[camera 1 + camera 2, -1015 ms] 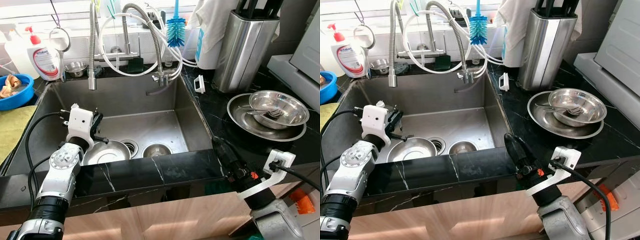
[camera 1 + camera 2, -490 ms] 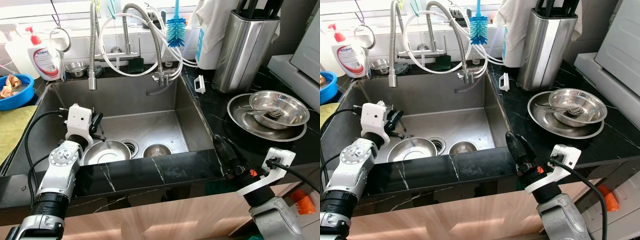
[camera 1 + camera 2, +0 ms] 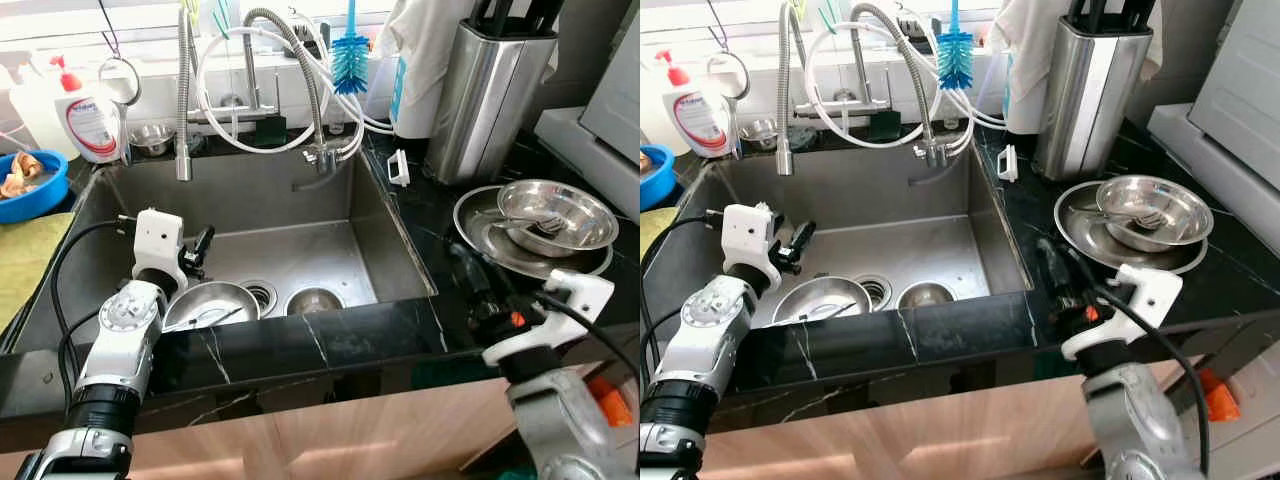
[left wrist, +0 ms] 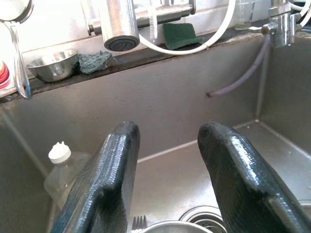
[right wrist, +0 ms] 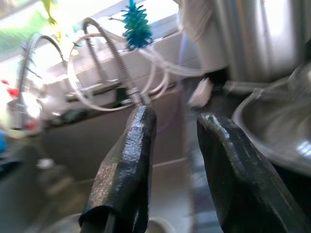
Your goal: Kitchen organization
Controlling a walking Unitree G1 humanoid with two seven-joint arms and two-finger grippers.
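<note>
The front edge of the black marble counter (image 3: 300,345) hides the near rim of the round steel bowl (image 3: 212,303) lying in the sink. The blue plastic bowl (image 3: 30,185) is cut off by the left eye view's edge. The right wrist view is blurred, so the wide steel plate (image 5: 272,131) beside the right end effector (image 5: 177,155) has no clear outline. The left wrist view's lower edge cuts the steel fork (image 4: 139,224) down to its tines.

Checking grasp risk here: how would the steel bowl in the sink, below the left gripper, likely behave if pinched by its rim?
The steel bowl looks thin and shiny, so probably light but slippery. A fork lies inside and could slide or rattle if the bowl tilts. The left gripper hangs open above it.
</note>
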